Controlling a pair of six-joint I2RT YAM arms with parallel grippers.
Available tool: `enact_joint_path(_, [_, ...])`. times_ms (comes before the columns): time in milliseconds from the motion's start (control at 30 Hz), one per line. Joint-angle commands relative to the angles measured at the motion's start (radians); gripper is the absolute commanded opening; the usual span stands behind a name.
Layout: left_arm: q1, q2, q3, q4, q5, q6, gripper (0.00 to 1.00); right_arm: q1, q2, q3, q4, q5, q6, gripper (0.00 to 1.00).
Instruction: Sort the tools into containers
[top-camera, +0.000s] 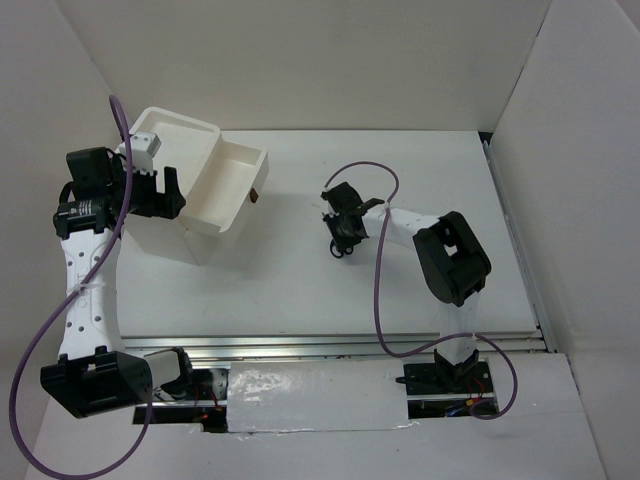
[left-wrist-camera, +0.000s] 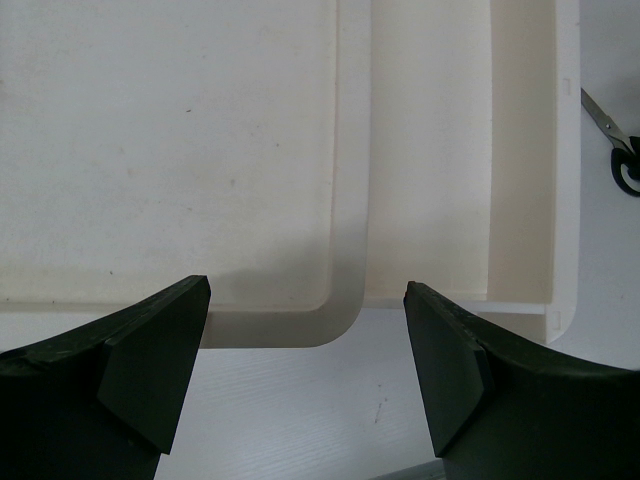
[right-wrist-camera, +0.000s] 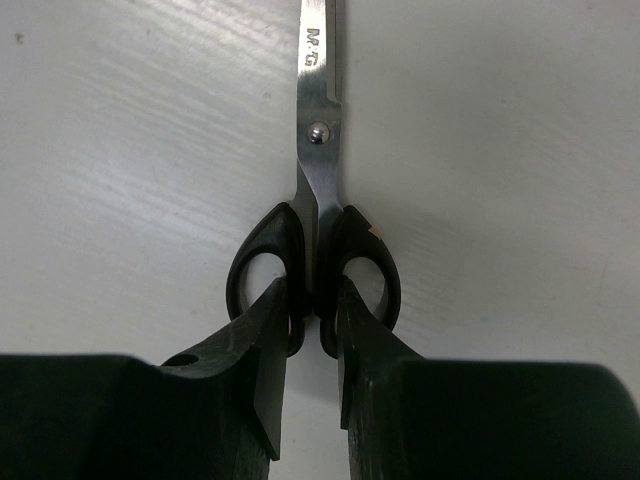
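Observation:
The black-handled scissors (right-wrist-camera: 318, 170) lie flat on the white table, blades pointing away from the wrist. My right gripper (right-wrist-camera: 313, 295) is shut on the scissors' handles, one finger in each of the two loops; in the top view it (top-camera: 338, 235) is at the table's middle. The white cabinet (top-camera: 170, 145) stands at the back left with one drawer (top-camera: 238, 180) pulled out, showing its red-brown handle (top-camera: 257, 196). My left gripper (top-camera: 170, 190) is open and empty beside the cabinet (left-wrist-camera: 170, 150). The screwdrivers and the tape roll are out of view.
White walls close in the table on the left, back and right. In the left wrist view the drawer's inside (left-wrist-camera: 430, 150) shows nothing in it, and the scissors (left-wrist-camera: 620, 150) show at the far right edge.

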Motion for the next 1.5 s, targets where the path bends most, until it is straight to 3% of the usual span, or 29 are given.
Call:
enact_joint_path(0, [-0.002, -0.046, -0.004, 0.011, 0.004, 0.012, 0.93, -0.01, -0.056, 0.005, -0.042, -0.112, -0.049, 0.0])
enact_joint_path(200, [-0.002, -0.069, -0.019, 0.005, 0.01, 0.023, 0.93, -0.114, -0.292, 0.106, -0.051, -0.273, -0.089, 0.0])
enact_joint_path(300, [-0.002, -0.07, -0.022, 0.01, 0.022, 0.011, 0.93, -0.128, -0.339, 0.248, -0.058, -0.357, -0.011, 0.0])
enact_joint_path(433, [-0.002, -0.07, -0.027, 0.025, 0.036, -0.024, 0.93, -0.073, -0.363, 0.352, 0.062, -0.412, 0.216, 0.0])
enact_joint_path(567, [-0.004, -0.076, -0.015, 0.045, 0.033, -0.041, 0.93, 0.025, -0.291, 0.477, 0.201, -0.412, 0.39, 0.0])
enact_joint_path(767, [-0.001, -0.09, -0.018, 0.071, 0.021, -0.058, 0.93, 0.171, -0.111, 0.672, 0.271, -0.321, 0.571, 0.0])
enact_joint_path(933, [-0.004, -0.09, -0.03, 0.085, 0.027, -0.063, 0.93, 0.248, 0.024, 0.807, 0.281, -0.215, 0.589, 0.0])
enact_joint_path(1133, [-0.004, -0.096, -0.045, 0.105, 0.036, -0.069, 0.93, 0.26, 0.087, 0.783, 0.378, -0.183, 0.681, 0.0])
enact_joint_path(1467, [-0.002, -0.087, -0.055, 0.106, 0.036, -0.075, 0.94, 0.251, 0.133, 0.731, 0.366, -0.16, 0.77, 0.0])
